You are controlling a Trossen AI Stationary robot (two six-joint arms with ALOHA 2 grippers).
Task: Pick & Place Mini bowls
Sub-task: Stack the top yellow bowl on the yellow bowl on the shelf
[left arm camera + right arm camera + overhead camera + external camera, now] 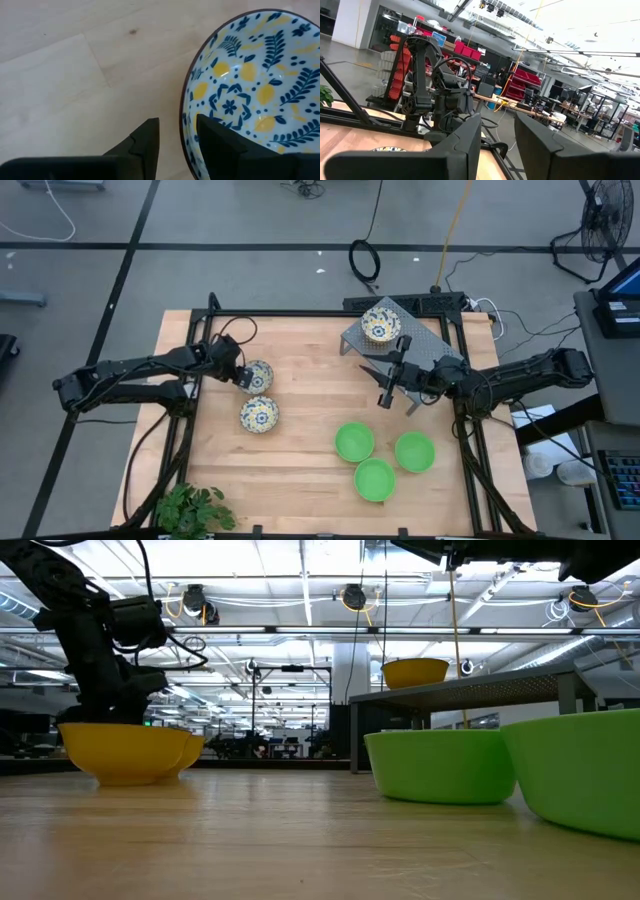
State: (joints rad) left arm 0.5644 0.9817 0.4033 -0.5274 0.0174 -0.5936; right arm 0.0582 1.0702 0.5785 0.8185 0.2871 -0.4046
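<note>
Astride the rim of a small round floral-patterned bowl (250, 90) on the wooden tabletop (300, 480), the left hand (177, 145) is nearly closed — the right hand (385, 395) hangs slightly parted, empty.

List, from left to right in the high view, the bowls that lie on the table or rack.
Floral bowl at the left gripper → floral bowl just below it → upper-left green bowl → bottom green bowl → floral bowl on the rack → rightmost green bowl.
</note>
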